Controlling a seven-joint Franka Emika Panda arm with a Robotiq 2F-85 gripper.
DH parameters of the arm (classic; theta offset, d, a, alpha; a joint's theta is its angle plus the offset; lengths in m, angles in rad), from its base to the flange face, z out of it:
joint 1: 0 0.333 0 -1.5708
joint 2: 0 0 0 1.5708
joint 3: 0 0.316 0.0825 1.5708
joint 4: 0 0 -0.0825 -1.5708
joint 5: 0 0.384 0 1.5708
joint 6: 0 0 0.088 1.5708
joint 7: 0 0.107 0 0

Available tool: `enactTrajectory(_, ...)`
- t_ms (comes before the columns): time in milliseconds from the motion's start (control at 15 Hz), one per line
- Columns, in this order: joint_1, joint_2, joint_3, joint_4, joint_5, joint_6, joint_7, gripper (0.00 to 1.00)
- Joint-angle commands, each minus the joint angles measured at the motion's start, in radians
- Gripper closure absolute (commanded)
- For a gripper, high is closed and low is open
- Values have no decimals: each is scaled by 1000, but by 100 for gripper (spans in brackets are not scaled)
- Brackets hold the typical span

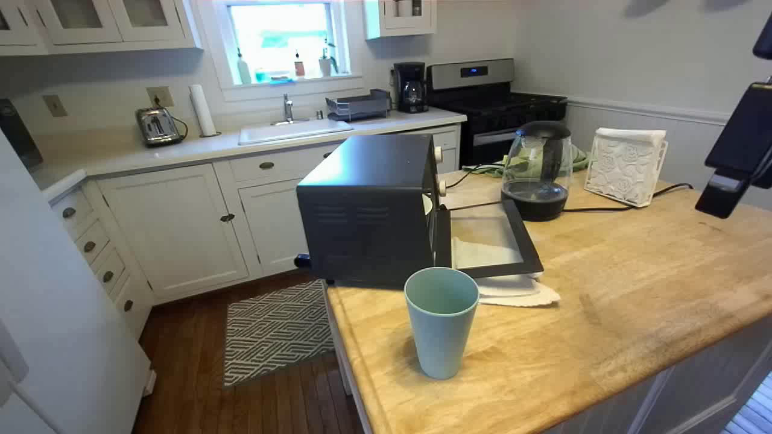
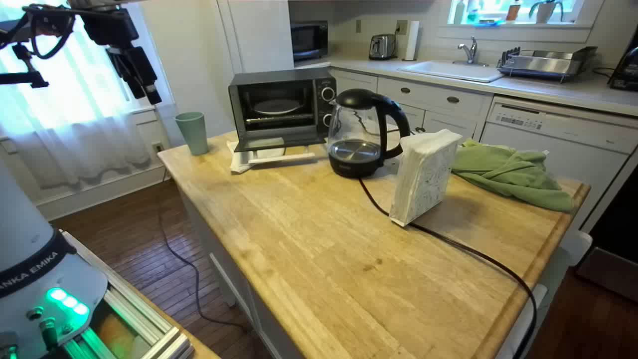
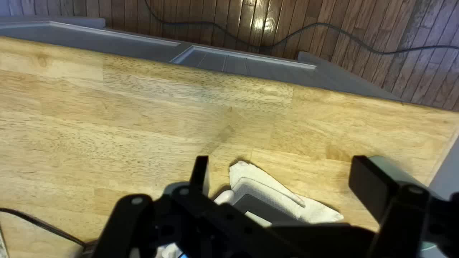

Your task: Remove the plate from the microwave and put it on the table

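Note:
The black microwave stands at the end of the wooden table, and in an exterior view its front shows. Its glass door hangs open, folded down flat. The round plate lies inside on the rack; only a white sliver of it shows from the side. My gripper is in the air, well above the table and apart from the microwave. In the wrist view its fingers are wide apart with nothing between them; the plate is out of that view.
A teal cup stands beside the microwave. A glass kettle and a white napkin holder stand on its other side. White cloth or paper lies under the door. A green cloth and black cord lie farther along.

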Motion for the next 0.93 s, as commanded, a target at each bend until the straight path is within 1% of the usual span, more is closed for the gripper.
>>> enactTrajectory(0,3,2,-4,-4,-3,-5,2,0)
enactTrajectory(467,3,9,-4,-10,-4,-5,2,0)
enactTrajectory(533,24,51,-64,5,45,23,-63,0)
enactTrajectory(600,27,94,-110,20,80,65,-108,0)
enactTrajectory(733,20,191,-174,55,127,155,-182,0)
enactTrajectory(867,41,308,-256,97,199,260,-282,0)
